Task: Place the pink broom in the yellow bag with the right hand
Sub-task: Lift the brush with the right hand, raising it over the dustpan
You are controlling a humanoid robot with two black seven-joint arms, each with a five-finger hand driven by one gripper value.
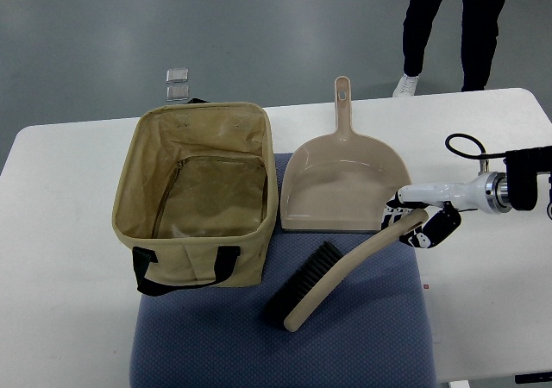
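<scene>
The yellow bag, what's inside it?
The yellow bag looks empty: only its bare cloth bottom and inner walls show. The broom still lies outside on the blue mat, its handle at the right hand. The corner behind the near wall is hidden.

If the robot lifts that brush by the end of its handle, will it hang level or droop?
Probably droop: the right hand is at the handle's tip, and the brush carries its dark bristle head at the far end. The curved handle looks like rigid plastic, so it likely won't bend. It seems light.

Lab, white table (69, 233), grey floor (172, 26)
</scene>
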